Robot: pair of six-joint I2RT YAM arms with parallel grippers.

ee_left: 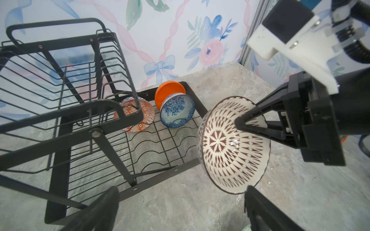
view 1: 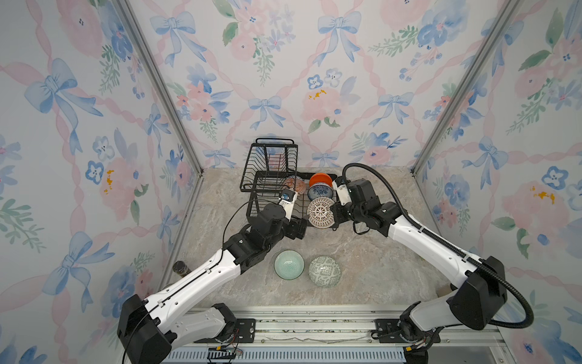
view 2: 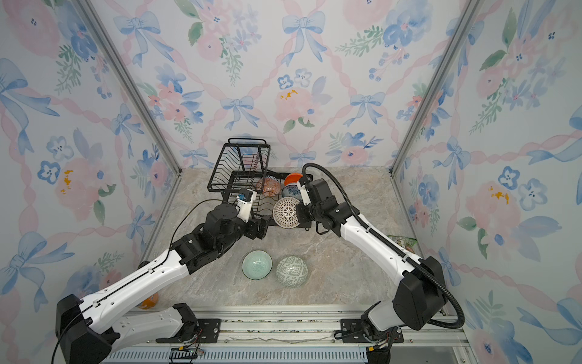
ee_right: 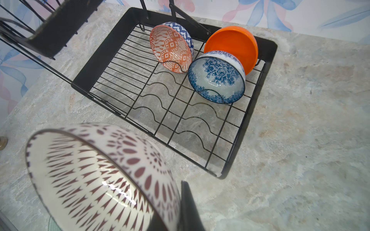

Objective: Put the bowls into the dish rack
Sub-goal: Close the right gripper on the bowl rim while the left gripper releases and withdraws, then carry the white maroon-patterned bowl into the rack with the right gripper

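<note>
While your right gripper (ee_left: 238, 122) is pinching the rim of the white bowl with brown lattice (ee_left: 230, 148), that bowl is hanging tipped on edge, right of centre in the left wrist view, with its patterned inside facing the camera. In both top views it is showing at mid-frame (view 1: 320, 211), just beside the lower right corner of the dish rack (ee_right: 100, 50), clear of the worktop (view 1: 362, 252).

Your left gripper (ee_left: 181, 190) is standing spread wide and gripping nothing. Its two fingers are poking up from the bottom edge of the left wrist view, and one tip is sitting just beside the lattice bowl's lower rim; whether they are touching, you cannot tell from these views.

Three bowls are leaning on edge in the rack's low tray, toward the upper right of the right wrist view: the red-orange-and-white patterned bowl (ee_right: 170, 50), the plain orange bowl (ee_right: 234, 44), and the blue floral bowl (ee_right: 218, 80) resting against the orange one.

Two more are sitting mouth-up on the worktop at lower centre of both top views, just beside each other: the pale mint bowl (view 1: 289, 264) on the left, the grey-green geometric bowl (view 1: 325, 271) on the right.
</note>
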